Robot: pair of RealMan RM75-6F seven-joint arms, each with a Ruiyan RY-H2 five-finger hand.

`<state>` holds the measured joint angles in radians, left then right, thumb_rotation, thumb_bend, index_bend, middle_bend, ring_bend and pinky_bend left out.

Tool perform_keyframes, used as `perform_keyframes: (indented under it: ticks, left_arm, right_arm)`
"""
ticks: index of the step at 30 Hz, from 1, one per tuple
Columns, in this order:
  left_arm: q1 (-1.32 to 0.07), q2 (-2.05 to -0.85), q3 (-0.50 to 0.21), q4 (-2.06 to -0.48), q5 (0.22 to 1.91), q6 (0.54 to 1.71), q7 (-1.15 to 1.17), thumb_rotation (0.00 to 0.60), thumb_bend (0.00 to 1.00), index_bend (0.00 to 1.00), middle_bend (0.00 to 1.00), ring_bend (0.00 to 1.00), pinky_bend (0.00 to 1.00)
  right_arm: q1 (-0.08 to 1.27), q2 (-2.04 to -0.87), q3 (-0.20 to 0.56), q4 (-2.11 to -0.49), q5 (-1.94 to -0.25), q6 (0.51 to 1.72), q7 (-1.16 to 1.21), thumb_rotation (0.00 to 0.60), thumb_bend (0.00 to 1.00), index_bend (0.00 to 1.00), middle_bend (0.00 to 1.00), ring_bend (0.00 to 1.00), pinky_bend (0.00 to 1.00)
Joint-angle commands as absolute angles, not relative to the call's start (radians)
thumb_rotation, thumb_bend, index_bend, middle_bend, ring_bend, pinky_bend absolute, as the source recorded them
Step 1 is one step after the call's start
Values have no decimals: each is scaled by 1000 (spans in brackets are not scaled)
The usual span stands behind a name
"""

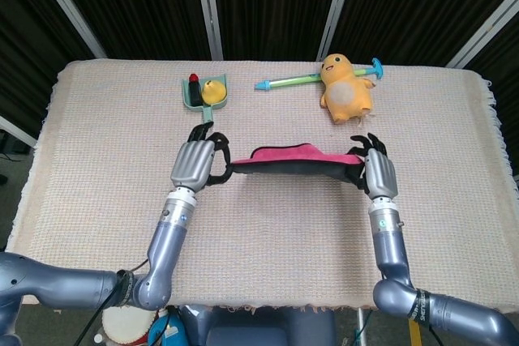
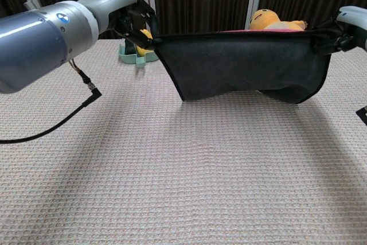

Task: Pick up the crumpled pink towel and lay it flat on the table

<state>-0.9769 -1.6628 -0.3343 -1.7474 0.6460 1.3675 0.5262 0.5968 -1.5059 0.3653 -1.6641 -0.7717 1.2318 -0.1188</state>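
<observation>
Table (image 1: 113, 168) under woven beige cloth

Backdrop: black pleated curtain (image 1: 268, 6) across the far side, behind the table.
Frame: pale metal posts (image 1: 211, 6) stand before the curtain, some upright, some slanted toward the far corners.
Table: covered edge to edge by a beige waffle-weave cloth (image 1: 276, 241).
Cloth edges: short fringe along the right edge and the near edge.
Floor: grey, visible past the left edge and the right edge.
Light: even, from above; soft broad shadows on the cloth in the chest view.
</observation>
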Motion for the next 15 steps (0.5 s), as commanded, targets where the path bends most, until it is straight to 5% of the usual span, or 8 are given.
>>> perform_keyframes:
  ticks: [1, 15]
  left_arm:
    - [-957, -1665, -317, -1769, 664, 1377, 518, 600, 713, 915, 298, 47, 70]
    - [-859, -1682, -213, -1847, 765, 1406, 492, 600, 712, 915, 298, 47, 70]
  right_arm:
    - [578, -1505, 344, -1680, -792, 1233, -109, 600, 719, 659, 224, 21, 11]
    - [514, -1513, 255, -1711, -903, 1233, -74, 600, 719, 659, 225, 21, 11]
